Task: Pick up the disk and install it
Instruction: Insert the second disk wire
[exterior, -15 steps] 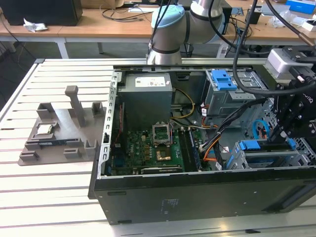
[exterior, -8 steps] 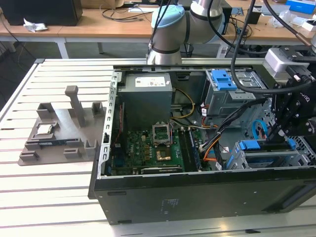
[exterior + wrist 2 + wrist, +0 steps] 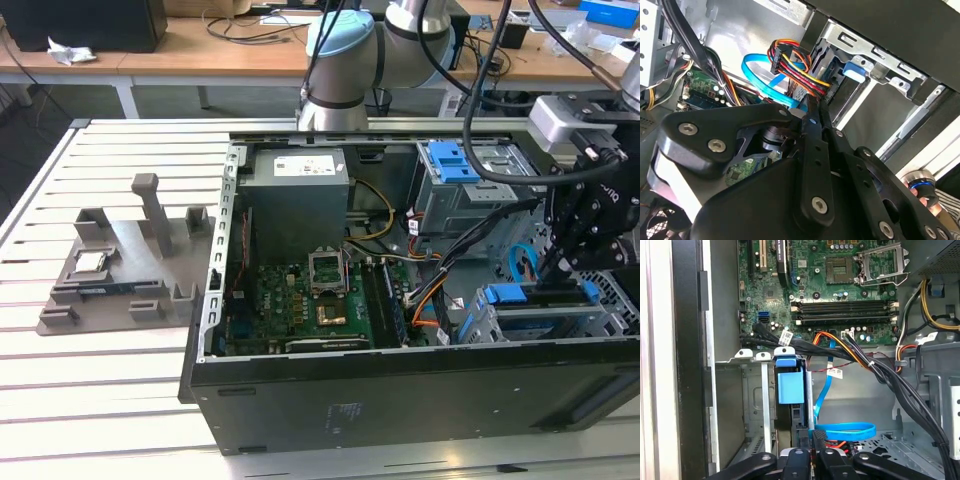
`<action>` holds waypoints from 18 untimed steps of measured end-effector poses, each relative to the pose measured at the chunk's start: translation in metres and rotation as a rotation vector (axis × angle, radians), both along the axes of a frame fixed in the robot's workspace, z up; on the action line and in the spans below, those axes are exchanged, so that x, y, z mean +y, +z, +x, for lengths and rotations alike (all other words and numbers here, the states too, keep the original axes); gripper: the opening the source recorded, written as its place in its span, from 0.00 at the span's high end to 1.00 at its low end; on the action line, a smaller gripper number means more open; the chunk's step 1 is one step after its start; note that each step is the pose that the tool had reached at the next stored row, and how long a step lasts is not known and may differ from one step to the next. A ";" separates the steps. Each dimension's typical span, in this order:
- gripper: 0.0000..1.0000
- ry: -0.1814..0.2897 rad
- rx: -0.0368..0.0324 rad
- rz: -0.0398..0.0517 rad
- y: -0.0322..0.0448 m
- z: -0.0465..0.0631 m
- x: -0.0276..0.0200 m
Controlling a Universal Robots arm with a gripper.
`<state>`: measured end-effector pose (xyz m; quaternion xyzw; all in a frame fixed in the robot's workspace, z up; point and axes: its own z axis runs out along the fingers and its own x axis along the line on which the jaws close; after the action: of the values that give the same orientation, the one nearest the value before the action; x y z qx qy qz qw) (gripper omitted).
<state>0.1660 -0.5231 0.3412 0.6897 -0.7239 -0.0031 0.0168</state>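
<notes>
The disk (image 3: 540,296) lies in the metal drive cage (image 3: 520,325) at the open computer case's corner, on the exterior view's right. Its blue frame (image 3: 790,387) and blue end tab (image 3: 854,71) show in both wrist views, seated between the cage rails (image 3: 752,356). My black gripper (image 3: 548,272) hangs just above the disk's inner end, beside the bundle of power wires (image 3: 800,75). The fingers (image 3: 811,117) are pressed together, so it is shut, and I see nothing between them. In the first wrist view the gripper (image 3: 812,447) sits in line with the disk's edge.
A blue data cable (image 3: 845,430) loops on the case floor close to the fingers. Black and coloured cables (image 3: 860,357) cross above the cage. A bare blue bracket (image 3: 450,160) tops the rear cage. The motherboard (image 3: 300,300), a power supply (image 3: 298,200) and a grey fixture (image 3: 120,270) lie toward the exterior view's left.
</notes>
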 end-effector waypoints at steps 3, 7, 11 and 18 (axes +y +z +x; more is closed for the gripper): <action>0.84 0.000 0.0001 0.0008 -0.0009 0.000 0.0000; 0.84 0.000 0.0001 0.0009 -0.0009 0.000 0.0000; 0.77 0.000 0.0001 0.0008 -0.0008 0.000 0.0000; 0.77 0.000 0.0001 -0.0001 0.0243 0.000 0.0014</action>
<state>0.1659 -0.5218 0.3654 0.6897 -0.7239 -0.0031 0.0168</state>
